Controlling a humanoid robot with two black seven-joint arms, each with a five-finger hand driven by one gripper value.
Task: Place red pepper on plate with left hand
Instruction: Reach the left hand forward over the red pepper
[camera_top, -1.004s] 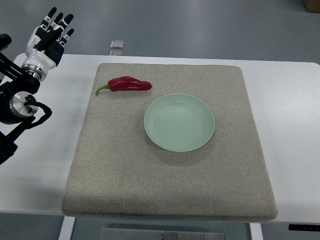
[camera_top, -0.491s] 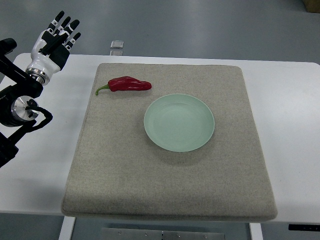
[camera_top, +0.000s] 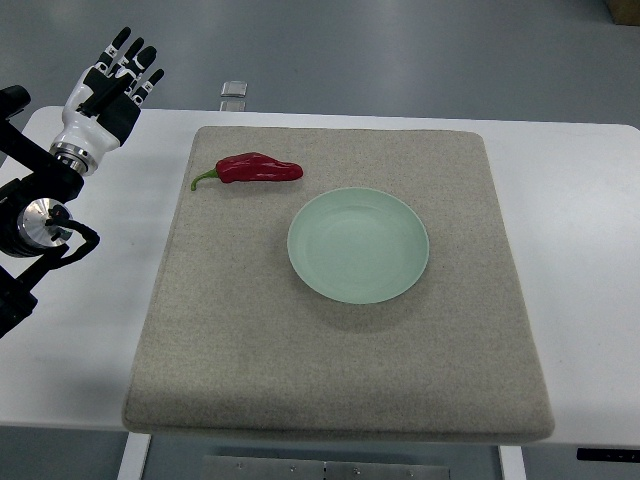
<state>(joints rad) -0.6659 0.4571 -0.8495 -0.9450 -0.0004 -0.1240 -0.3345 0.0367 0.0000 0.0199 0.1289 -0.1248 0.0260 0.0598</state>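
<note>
White table (camera_top: 590, 250) carries a grey mat (camera_top: 250, 350) where the red pepper (camera_top: 255, 168) lies just beyond the green plate (camera_top: 358, 245), while my left hand (camera_top: 108, 88) hovers at the far-left corner, fingers spread and empty.

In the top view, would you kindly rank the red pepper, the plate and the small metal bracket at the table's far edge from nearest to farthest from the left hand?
From the left hand:
1. Metal bracket, far table edge, to its right.
2. Red pepper, on the mat's far-left part.
3. Plate, mid-mat, farthest.

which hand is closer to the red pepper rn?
Left. The left hand is open, off the mat's far-left corner, apart from the red pepper. The right hand is not in view.
</note>
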